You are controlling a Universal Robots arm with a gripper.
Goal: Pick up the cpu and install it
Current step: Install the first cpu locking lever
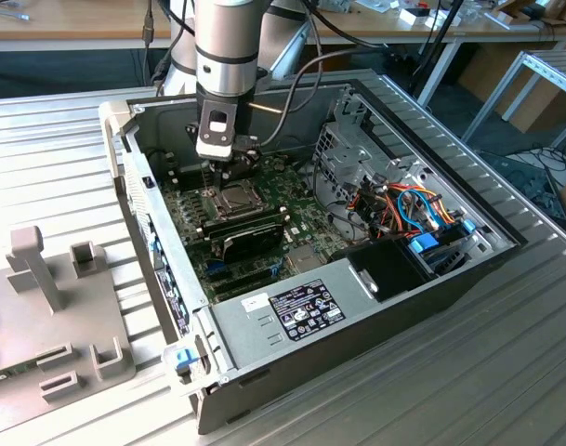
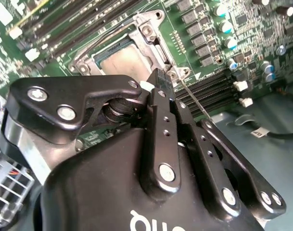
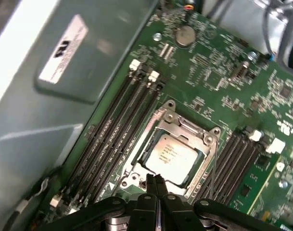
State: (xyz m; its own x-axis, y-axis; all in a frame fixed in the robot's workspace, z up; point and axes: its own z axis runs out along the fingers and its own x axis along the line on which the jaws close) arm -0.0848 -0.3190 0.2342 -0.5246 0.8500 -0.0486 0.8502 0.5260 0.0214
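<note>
Setting: an open computer case [image 1: 125, 158] lies on a slatted metal table [image 1: 506, 372] with its green motherboard [image 1: 194, 218] exposed. The arm [image 1: 227, 46] reaches down into the case from above.
Cpu: the cpu [image 3: 171, 153] lies flat in its socket on the motherboard, silver-grey top facing up. The second wrist view shows the cpu [image 2: 118, 61] too.
Socket frame: the hinged metal frame [image 3: 166, 120] lies down around the cpu's edges and leaves the middle of its top bare.
Gripper: the gripper [image 3: 156, 182] hangs low over the board at the socket's edge. In the exterior view the gripper [image 1: 229, 172] is just above the socket.
Fingers: the two fingers [image 3: 151, 180] are pressed together tip to tip, with nothing visible between them.
Cpu relative to fingers: the cpu lies just beside the fingertips and below them, not touched by them. The tips sit at the frame's border rather than over the chip's top.
Lever: a thin metal rod [image 2: 192, 98] runs along the socket's side close to the fingertips. Whether they touch cannot be told.
Memory slots: long black slots [image 3: 115, 132] flank the socket on both sides.
</note>
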